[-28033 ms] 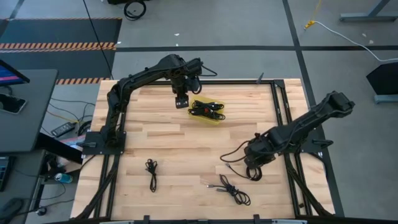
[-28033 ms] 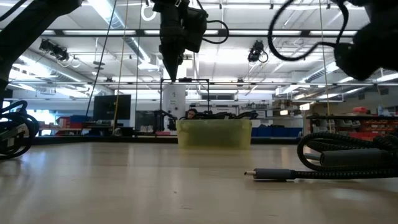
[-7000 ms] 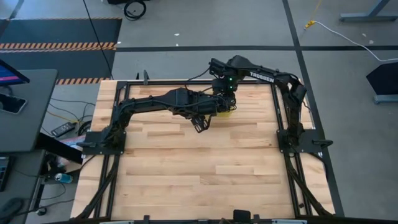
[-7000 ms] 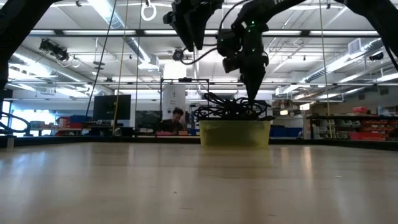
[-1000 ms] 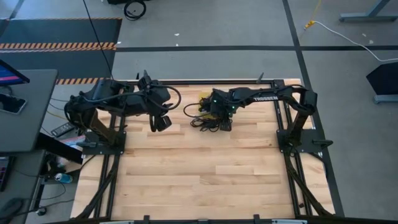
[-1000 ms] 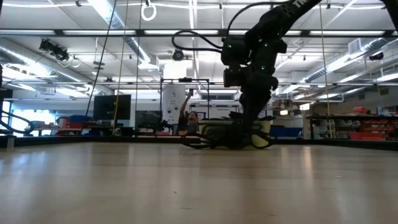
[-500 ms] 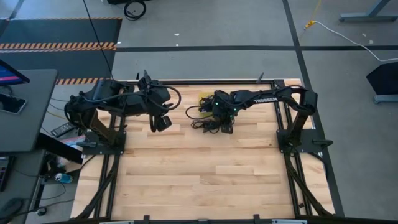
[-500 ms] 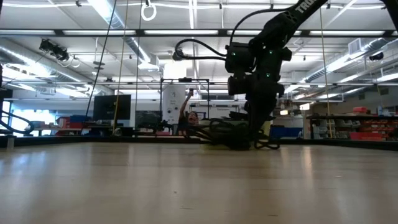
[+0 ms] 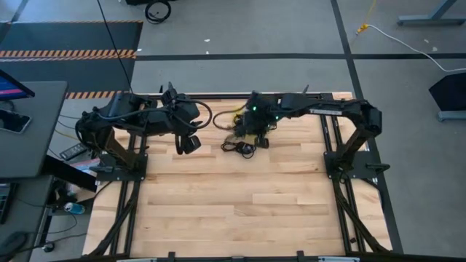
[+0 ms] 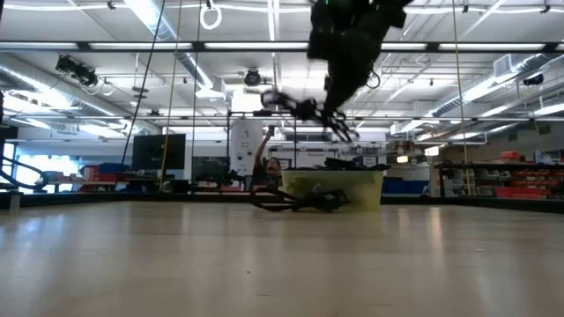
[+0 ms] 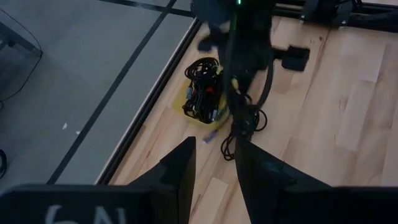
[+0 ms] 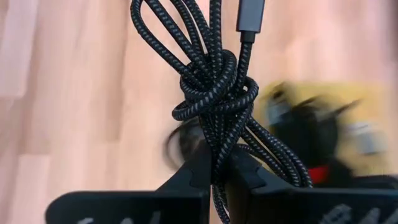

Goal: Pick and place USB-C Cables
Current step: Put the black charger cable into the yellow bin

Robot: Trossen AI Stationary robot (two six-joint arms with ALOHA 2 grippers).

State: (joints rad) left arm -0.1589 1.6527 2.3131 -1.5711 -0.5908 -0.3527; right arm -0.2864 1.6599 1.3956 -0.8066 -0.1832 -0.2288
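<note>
Grey concrete floor (image 9: 240,33) with dark seams fills the upper frame; a hazard-striped mat (image 9: 69,52) lies upper left. Long ceiling lights (image 10: 150,18) run across the hall behind.

Right fingers (image 12: 214,177) pinched, arm raised

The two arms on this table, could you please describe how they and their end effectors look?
Both are dark, jointed arms bolted to black frames at the table's edges. The right arm carries white lettering along its forearm and a green light near the wrist; the left arm has a black cable looping over its wrist. Each end effector, left and right, has two flat black fingers.
</note>
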